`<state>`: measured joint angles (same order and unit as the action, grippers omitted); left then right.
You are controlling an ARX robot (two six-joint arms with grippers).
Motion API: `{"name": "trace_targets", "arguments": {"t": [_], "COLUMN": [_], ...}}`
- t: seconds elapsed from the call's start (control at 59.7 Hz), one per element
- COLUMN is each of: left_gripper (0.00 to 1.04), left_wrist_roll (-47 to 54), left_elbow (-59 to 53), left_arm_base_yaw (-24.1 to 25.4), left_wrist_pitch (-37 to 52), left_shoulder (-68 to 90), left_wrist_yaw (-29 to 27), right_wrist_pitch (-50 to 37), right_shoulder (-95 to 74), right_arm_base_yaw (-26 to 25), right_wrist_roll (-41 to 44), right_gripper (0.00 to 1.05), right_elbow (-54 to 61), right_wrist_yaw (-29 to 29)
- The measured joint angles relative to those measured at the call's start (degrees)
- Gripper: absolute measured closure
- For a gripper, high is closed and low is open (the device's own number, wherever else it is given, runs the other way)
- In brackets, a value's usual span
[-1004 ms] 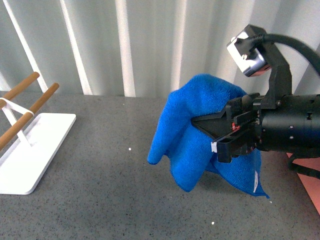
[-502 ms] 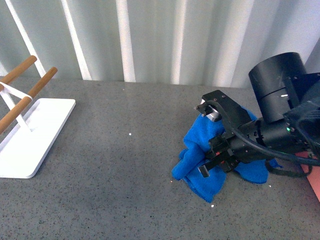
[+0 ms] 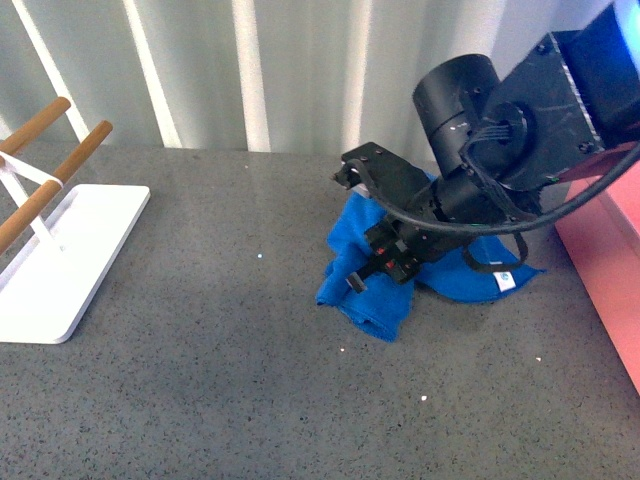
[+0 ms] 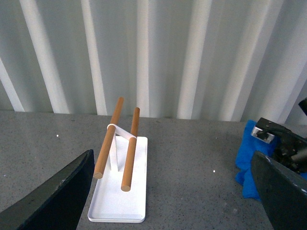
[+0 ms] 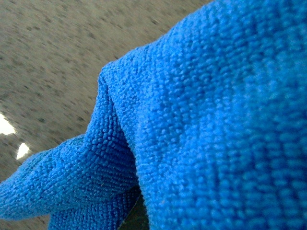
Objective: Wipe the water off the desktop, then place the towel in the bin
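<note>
My right tool (image 3: 385, 268) is clamped on the towel (image 3: 362, 303), bunched on the worktop (image 3: 200, 350) right of centre. I judge wiping is in hand. Next comes a flat sweep, then a lift to the bin (image 3: 605, 270) at the right edge. My left tool (image 4: 171, 158) is spread apart.

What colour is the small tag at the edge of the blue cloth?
White. The small tag on the bright blue microfibre towel shows best in the front view.
</note>
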<state>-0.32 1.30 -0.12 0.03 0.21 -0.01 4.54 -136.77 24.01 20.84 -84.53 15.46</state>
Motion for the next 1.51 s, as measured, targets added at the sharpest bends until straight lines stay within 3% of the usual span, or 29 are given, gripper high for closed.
{"name": "trace_targets", "arguments": {"t": [0.234,0.469,0.636,0.971,1.105,1.222,1.339,1.507], "left_gripper": [0.07,0.07,0.07,0.07,0.07,0.07,0.07,0.07], "left_wrist_roll": [0.0,0.0,0.0,0.0,0.0,0.0,0.0,0.0], "left_elbow": [0.0,0.0,0.0,0.0,0.0,0.0,0.0,0.0], "left_arm_base_yaw": [0.0,0.0,0.0,0.0,0.0,0.0,0.0,0.0], "left_wrist_pitch": [0.0,0.0,0.0,0.0,0.0,0.0,0.0,0.0], "left_shoulder": [0.0,0.0,0.0,0.0,0.0,0.0,0.0,0.0], "left_wrist_yaw": [0.0,0.0,0.0,0.0,0.0,0.0,0.0,0.0], "right_wrist_pitch": [-1.6,-5.6,-5.8,-1.4,6.4,18.6,29.8,33.1], "right_shoulder": [0.6,8.0,16.6,37.0,44.8,46.3,46.0,43.4], "right_arm_base_yaw": [5.9,5.8,1.8,-5.1,-9.7,-15.8,-23.9,-29.6], "right_wrist_roll": [-3.5,-8.0,-6.5,-5.5,-4.3,-5.4,-9.2,-13.3], "right_gripper": [0.98,0.98,0.98,0.99,0.99,0.99,0.99,0.99], "right_elbow": [0.9,9.5,12.8,10.9,5.8,0.5,-0.1,1.5], "right_wrist_yaw": [4.2,-0.1,-10.6,-20.4,-29.5,-35.3,-34.9,-30.9]}}
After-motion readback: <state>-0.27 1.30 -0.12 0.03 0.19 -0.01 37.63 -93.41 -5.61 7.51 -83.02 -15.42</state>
